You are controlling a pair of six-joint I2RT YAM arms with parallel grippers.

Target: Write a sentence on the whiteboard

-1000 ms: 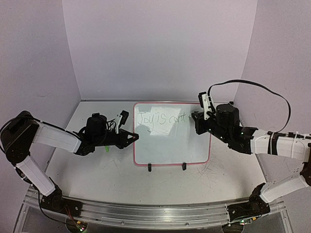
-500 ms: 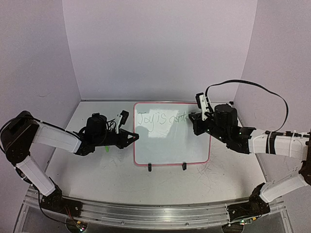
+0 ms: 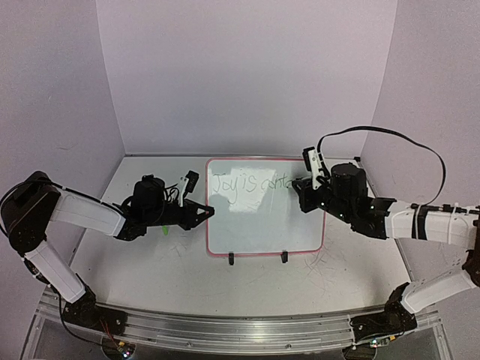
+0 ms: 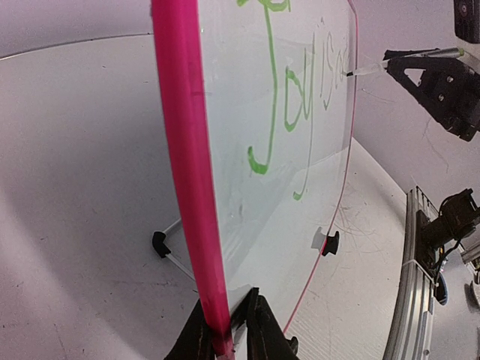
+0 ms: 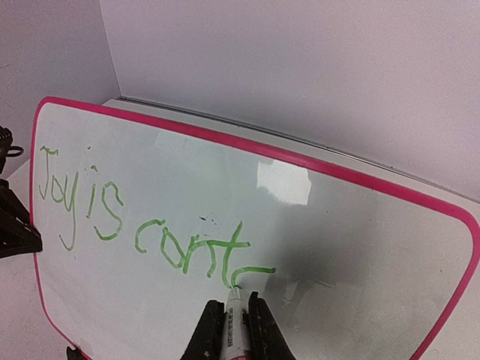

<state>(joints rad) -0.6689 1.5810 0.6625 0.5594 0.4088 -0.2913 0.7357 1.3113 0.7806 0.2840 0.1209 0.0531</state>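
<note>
The whiteboard (image 3: pixel 264 217) stands upright on its wire stand in the middle of the table, with a red-pink rim (image 4: pixel 182 157). Green handwriting, the sentence (image 5: pixel 142 232), reads "Joy is cont" plus the start of one more letter. My left gripper (image 4: pixel 227 330) is shut on the whiteboard's left rim about halfway up. My right gripper (image 5: pixel 236 319) is shut on a white marker (image 5: pixel 235 330), whose tip touches the board at the end of the green writing. From above, the right gripper (image 3: pixel 304 185) sits at the board's upper right edge.
Lilac walls close in the table at the back and both sides. A black cable (image 3: pixel 390 135) loops above the right arm. A small green object (image 3: pixel 164 229) lies on the table under the left arm. The stand's black feet (image 3: pixel 257 258) project in front of the board.
The right gripper with the marker has shifted slightly along the line, and the green writing has grown by a stroke. The left arm and the board have not moved.
</note>
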